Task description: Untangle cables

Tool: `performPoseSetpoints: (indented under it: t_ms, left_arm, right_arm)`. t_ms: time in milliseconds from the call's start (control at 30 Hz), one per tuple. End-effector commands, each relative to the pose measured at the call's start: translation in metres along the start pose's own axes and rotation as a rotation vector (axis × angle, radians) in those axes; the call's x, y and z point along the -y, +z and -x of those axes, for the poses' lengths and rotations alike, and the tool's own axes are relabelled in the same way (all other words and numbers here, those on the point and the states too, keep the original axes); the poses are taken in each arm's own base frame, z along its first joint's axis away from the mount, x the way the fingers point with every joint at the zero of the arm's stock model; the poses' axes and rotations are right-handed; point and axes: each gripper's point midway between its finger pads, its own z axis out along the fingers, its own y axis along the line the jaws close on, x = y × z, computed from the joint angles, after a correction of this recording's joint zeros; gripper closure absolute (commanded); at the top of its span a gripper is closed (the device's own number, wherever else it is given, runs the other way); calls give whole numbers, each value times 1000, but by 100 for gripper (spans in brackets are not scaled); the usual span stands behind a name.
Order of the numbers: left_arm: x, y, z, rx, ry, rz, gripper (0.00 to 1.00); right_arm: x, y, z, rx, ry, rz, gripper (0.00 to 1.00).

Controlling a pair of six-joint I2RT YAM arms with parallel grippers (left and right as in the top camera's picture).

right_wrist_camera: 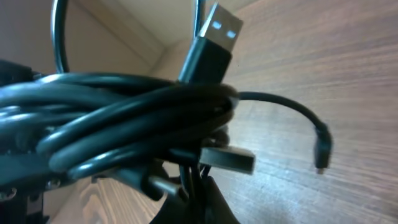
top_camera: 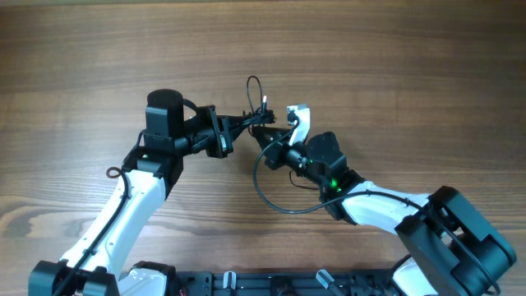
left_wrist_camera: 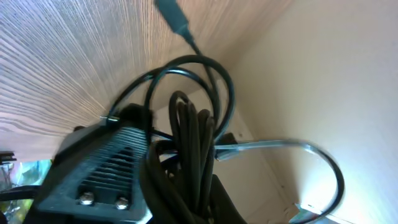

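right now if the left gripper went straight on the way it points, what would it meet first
The left gripper is shut on the cables, so they come first. Just past them it would probably meet the right gripper, which faces it, though height is hard to judge from overhead.

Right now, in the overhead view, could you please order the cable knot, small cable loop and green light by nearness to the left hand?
1. Cable knot: gripped in the left hand.
2. Small cable loop: poking out just beyond the knot.
3. Green light: farthest, on the right arm.
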Motion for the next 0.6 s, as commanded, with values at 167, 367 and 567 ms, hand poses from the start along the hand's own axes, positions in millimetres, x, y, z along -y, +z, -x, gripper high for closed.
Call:
performPoseSetpoints:
  t_ms: [167, 367, 567]
  left_arm:
    - [71, -60, 43, 73, -50, -264, 96]
    - [82, -80, 62, 127, -69, -324, 96]
    - [61, -61, 54, 114, -82, -234, 96]
  right_arm:
    - [11, -25, -104, -494, 340, -47, 96]
    - [22, -22, -98, -436, 443, -128, 0]
    - [-47, -4, -2, -64, 89, 235, 24]
